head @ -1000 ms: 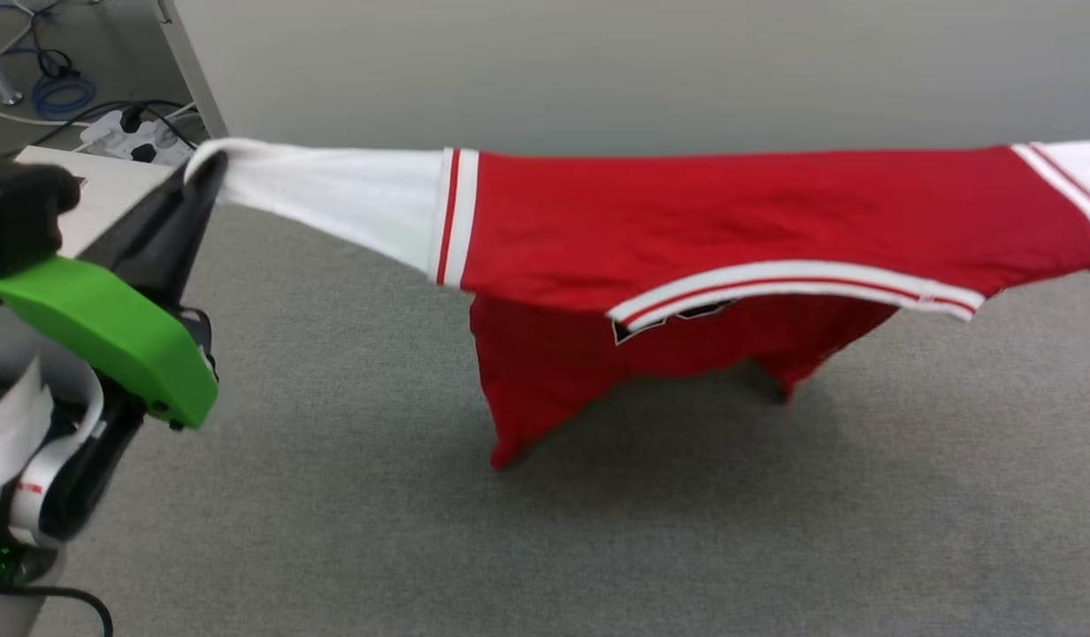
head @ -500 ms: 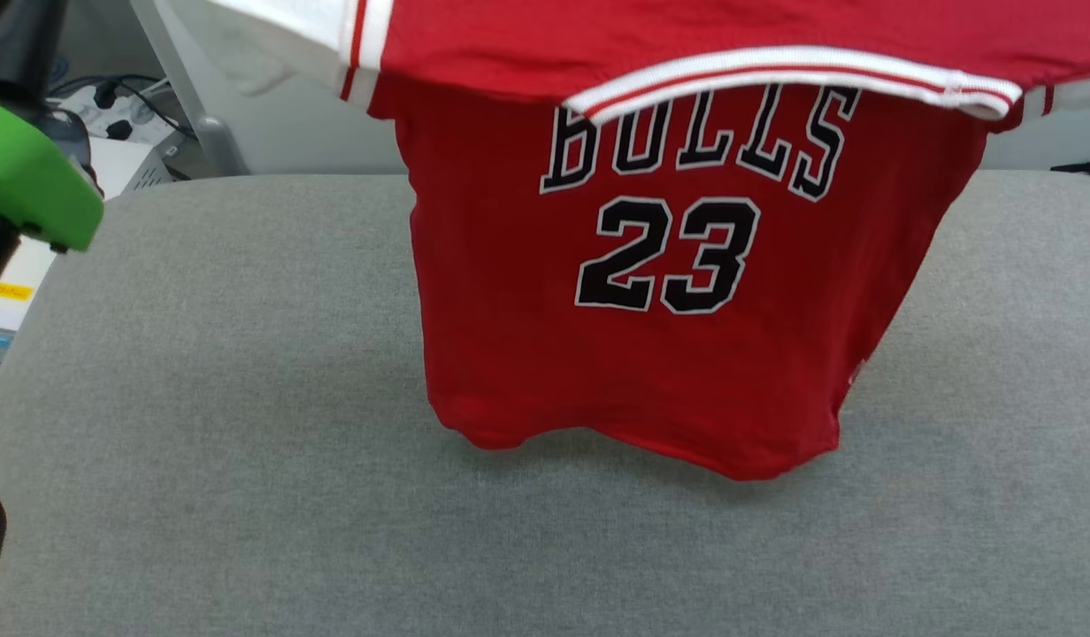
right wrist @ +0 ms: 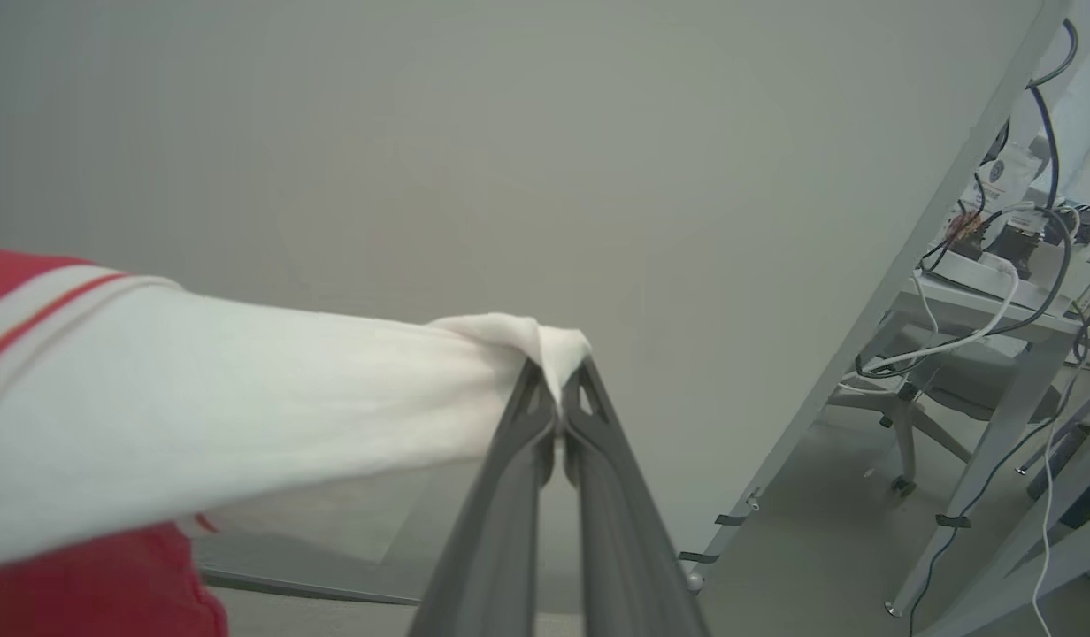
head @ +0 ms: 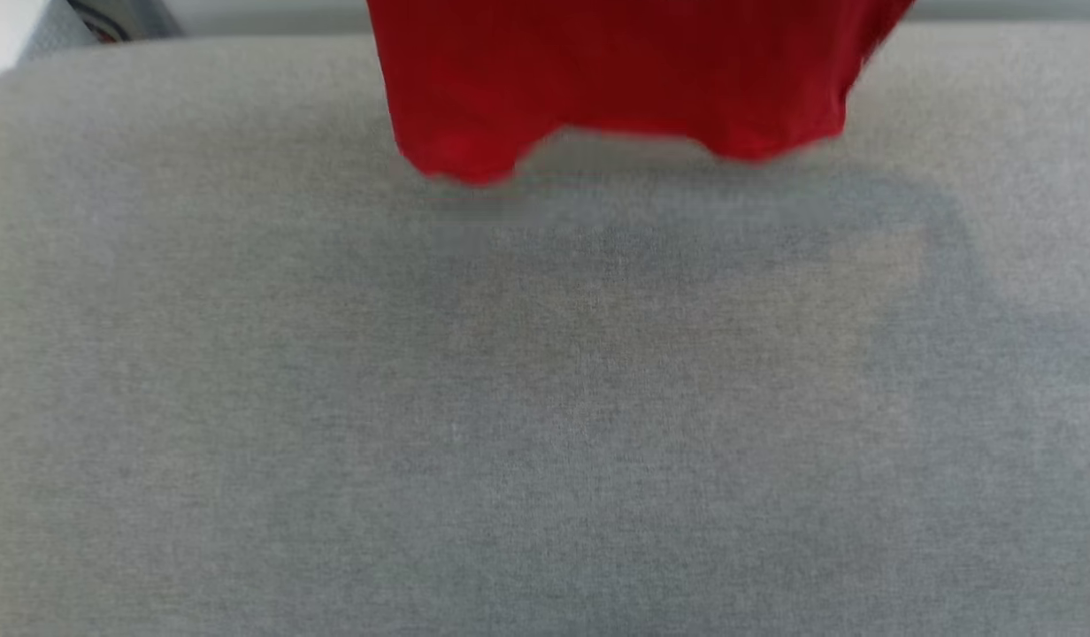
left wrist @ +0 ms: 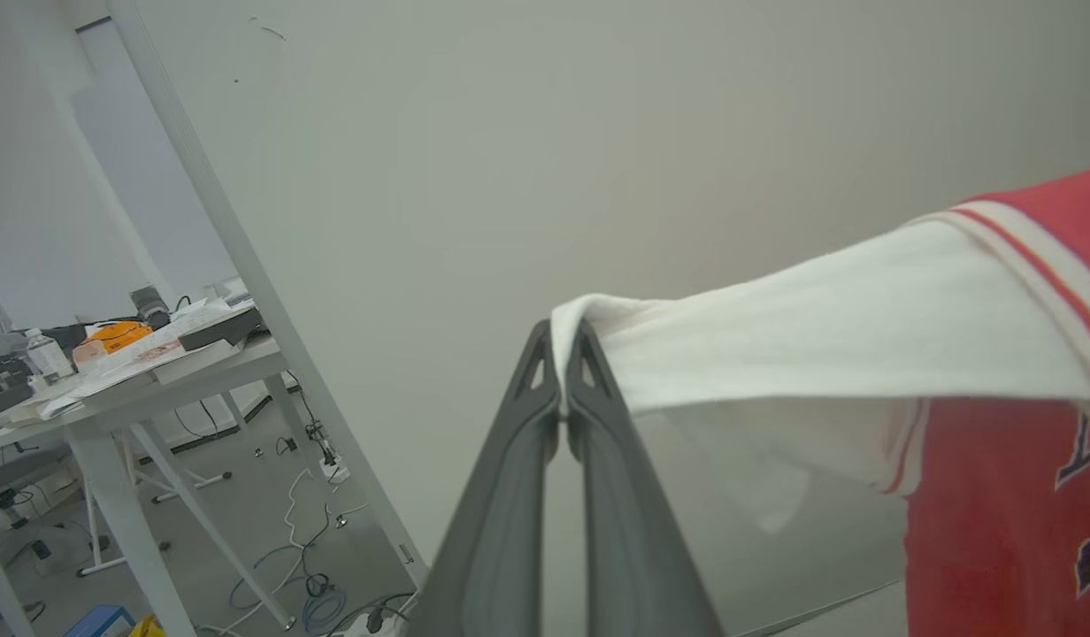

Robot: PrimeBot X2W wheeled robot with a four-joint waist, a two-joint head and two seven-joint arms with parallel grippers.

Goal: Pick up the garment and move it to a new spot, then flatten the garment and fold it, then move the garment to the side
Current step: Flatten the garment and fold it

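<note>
The grey cloth-covered desk [head: 244, 398] bears a faint shadow at its middle, the garment [head: 616, 80] hanging near its 12 o'clock edge, contact unclear.

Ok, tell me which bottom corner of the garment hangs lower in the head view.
The left corner of the garment: it dips below the right corner.

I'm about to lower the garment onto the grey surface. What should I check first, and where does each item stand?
1. Left gripper shut on the garment's white sleeve: ok.
2. Right gripper shut on the other sleeve: ok.
3. Sleeves pulled out sideways, not bunched: ok.
4. Hem off the grey surface: ok; its shadow lies apart from it.
5. Surface under the garment bare: ok.
6. Grip deep enough to hold: cannot tell; only the sleeve ends are pinched.
</note>
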